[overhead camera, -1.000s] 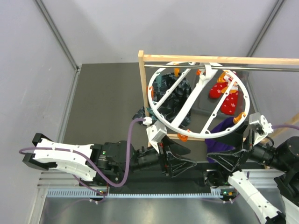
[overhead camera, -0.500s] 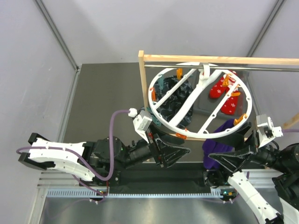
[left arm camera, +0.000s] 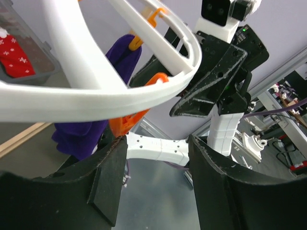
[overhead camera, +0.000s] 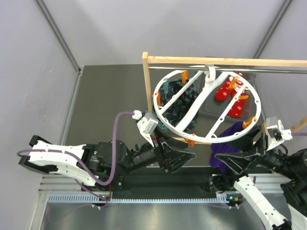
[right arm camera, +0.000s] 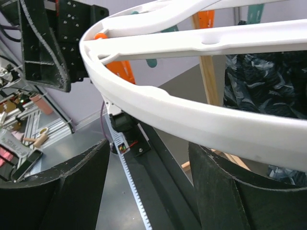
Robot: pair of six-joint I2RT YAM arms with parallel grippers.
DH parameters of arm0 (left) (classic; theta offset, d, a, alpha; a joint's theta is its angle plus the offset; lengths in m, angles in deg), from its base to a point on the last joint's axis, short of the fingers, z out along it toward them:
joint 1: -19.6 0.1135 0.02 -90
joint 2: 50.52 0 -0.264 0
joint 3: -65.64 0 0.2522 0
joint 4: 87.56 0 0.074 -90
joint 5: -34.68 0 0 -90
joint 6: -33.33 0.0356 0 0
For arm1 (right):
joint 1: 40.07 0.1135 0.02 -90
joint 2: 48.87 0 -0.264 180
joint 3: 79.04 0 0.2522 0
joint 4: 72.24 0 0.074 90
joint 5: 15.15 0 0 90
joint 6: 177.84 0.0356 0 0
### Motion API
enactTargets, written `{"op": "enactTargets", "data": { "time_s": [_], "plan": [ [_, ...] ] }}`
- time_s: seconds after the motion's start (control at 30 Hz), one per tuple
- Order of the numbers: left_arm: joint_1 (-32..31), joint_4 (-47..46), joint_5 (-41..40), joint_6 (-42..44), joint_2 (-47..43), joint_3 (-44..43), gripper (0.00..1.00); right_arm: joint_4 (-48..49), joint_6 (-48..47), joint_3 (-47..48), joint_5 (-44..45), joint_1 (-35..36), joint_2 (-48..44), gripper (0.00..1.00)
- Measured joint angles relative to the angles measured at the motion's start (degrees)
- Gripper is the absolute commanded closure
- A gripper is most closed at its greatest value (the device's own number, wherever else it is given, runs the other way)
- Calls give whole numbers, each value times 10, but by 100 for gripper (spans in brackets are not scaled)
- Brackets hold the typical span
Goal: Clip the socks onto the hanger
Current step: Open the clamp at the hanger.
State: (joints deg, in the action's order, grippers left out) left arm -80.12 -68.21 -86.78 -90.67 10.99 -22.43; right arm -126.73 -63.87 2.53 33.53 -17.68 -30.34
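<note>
The white ring hanger (overhead camera: 169, 125) hangs by its hook from the metal rod. Dark teal socks (overhead camera: 180, 103) hang under its left half. Red socks (overhead camera: 230, 96) lie in the grey tray under the far right. A purple sock (overhead camera: 231, 136) hangs at the near right rim. My left gripper (overhead camera: 186, 158) is open and empty just below the near rim and an orange clip (left arm camera: 128, 120). My right gripper (overhead camera: 224, 164) is open and empty under the rim (right arm camera: 201, 122), beside the purple sock (left arm camera: 96, 132). The dark socks also show in the right wrist view (right arm camera: 261, 79).
A wooden-framed rack (overhead camera: 145, 81) with a metal rod (overhead camera: 268, 70) carries the hanger. A grey tray (overhead camera: 210, 109) lies on the dark table under the ring. Grey walls stand left and right. A metal rail (overhead camera: 144, 197) runs along the near edge.
My left gripper rose and shifted left toward the ring's near left rim. The ring swung and turned a little. My right gripper stayed nearly in place.
</note>
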Motion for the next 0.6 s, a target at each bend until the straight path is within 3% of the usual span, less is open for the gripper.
{"op": "enactTargets", "data": {
  "time_s": [0.27, 0.6],
  "plan": [
    [-9, 65, -28, -19, -3, -12, 34, -33, -12, 1, 44, 0, 0, 34],
    [-9, 80, -81, -6, 22, -52, 40, -35, -13, 2, 47, 0, -1, 35]
  ]
}}
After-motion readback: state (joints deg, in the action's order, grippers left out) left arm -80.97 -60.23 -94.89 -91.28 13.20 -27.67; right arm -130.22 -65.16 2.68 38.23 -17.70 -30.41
